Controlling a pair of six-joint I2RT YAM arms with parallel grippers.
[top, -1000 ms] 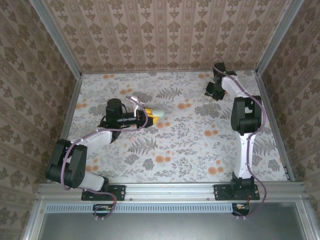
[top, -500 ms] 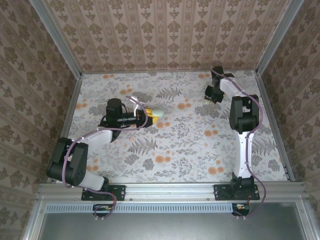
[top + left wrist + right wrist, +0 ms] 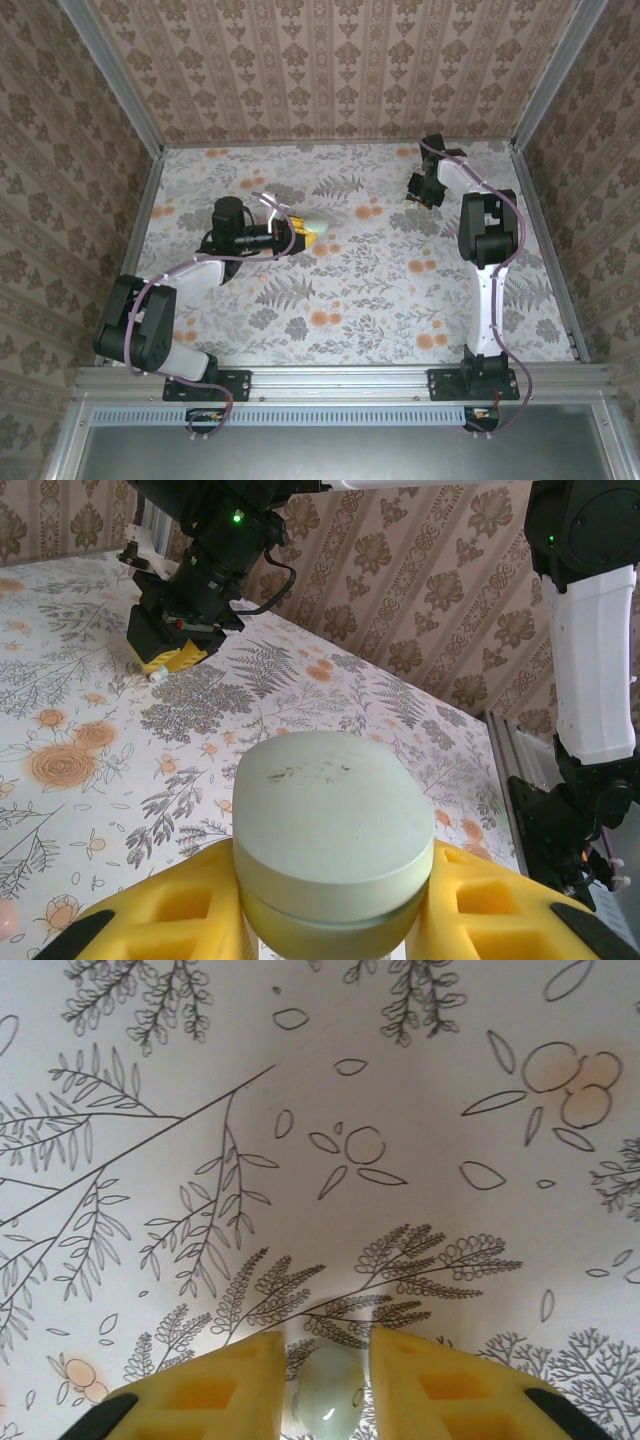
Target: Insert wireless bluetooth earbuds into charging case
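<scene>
One closed charging case (image 3: pixel 335 830) held, one earbud (image 3: pixel 325 1405) bracketed on the bench (image 3: pixel 350 300)

The pale green oval charging case has its lid down, so its inside is hidden; the yellow left fingers (image 3: pixel 175 915) press against both of its sides and hold it, left of the middle of the floral bench. Near the far right corner of the bench, the tiny greenish-white earbud sits down at the printed surface between the tips of the right fingers (image 3: pixel 215 1390), which stand narrowly apart, one close on each side of it. They only bracket the earbud and do not pinch it yet. Case and earbud are well apart.
</scene>
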